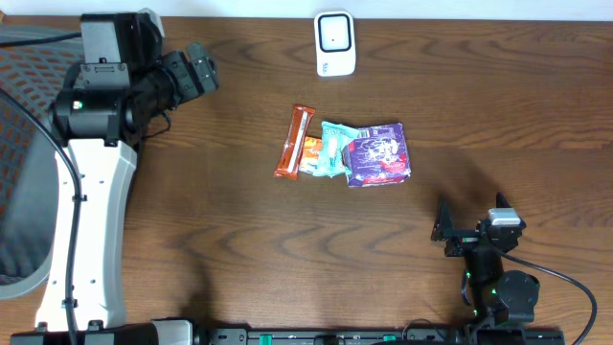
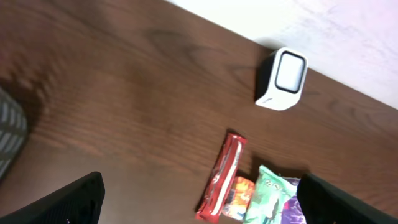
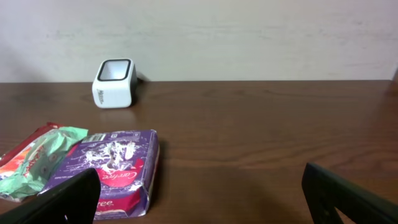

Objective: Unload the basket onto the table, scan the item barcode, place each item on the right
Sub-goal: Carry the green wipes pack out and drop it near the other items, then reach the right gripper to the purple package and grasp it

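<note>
Several packaged items lie in a cluster mid-table: a red bar (image 1: 295, 141), a small orange pack (image 1: 311, 153), a green packet (image 1: 335, 149) and a purple pack (image 1: 378, 153). The white barcode scanner (image 1: 335, 43) stands upright at the far edge, behind them. My left gripper (image 1: 199, 69) hangs at the far left, well away from the cluster, open and holding nothing. Its wrist view looks down on the red bar (image 2: 221, 180) and the scanner (image 2: 283, 79). My right gripper (image 1: 442, 230) sits near the front right, open and empty, with the purple pack (image 3: 115, 168) ahead on its left.
The left arm's white base (image 1: 91, 230) takes up the table's left side. A grey plastic basket stands at the left edge. A pale wall (image 3: 249, 37) runs behind the table's far edge. Bare wood (image 1: 498, 125) lies right of the items.
</note>
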Motion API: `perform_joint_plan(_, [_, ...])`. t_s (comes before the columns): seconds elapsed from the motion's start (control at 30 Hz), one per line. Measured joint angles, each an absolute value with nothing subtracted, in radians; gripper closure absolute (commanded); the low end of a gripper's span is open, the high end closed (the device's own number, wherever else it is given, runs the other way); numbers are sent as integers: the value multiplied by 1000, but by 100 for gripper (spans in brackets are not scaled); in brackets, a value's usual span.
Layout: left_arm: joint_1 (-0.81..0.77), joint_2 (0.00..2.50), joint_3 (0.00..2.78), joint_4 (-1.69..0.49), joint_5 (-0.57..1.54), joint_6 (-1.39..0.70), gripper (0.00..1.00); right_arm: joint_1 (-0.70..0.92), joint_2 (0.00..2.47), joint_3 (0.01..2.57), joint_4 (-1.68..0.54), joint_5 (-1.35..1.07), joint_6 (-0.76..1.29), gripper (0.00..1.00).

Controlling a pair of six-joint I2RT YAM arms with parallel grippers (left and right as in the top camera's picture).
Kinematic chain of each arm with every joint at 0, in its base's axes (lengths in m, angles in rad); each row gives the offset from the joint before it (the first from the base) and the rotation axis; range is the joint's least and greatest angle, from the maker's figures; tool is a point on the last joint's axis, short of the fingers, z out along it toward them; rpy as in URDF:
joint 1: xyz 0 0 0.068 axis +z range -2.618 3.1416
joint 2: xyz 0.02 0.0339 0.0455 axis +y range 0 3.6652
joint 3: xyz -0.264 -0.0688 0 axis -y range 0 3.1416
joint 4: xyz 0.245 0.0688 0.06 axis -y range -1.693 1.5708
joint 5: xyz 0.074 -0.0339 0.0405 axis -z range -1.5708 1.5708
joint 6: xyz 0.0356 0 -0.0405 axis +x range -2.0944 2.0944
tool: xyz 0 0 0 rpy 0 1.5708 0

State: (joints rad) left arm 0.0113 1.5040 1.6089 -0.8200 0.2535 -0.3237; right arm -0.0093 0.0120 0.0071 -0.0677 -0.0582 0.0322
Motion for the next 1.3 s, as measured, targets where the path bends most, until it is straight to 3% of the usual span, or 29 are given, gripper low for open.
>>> perform_joint_plan(0.43, [13, 1505, 1609, -830, 247, -317, 2, -9, 12, 6, 161, -78, 48, 1])
perform_joint_plan(0.83, [13, 1505, 1609, -830, 237, -317, 2, -9, 12, 39, 714, -167, 194, 1])
perform_joint_plan(0.9, [13, 1505, 1609, -830, 237, -316, 2, -9, 25, 104, 619, -175, 168, 1])
perform_joint_plan(1.03, [13, 1505, 1609, -830, 236, -316, 2, -9, 179, 360, 222, -179, 37, 1])
perform_joint_plan(1.3, [13, 1505, 1609, -830, 236, -317, 2, -9, 810, 936, -464, -167, -90, 1])
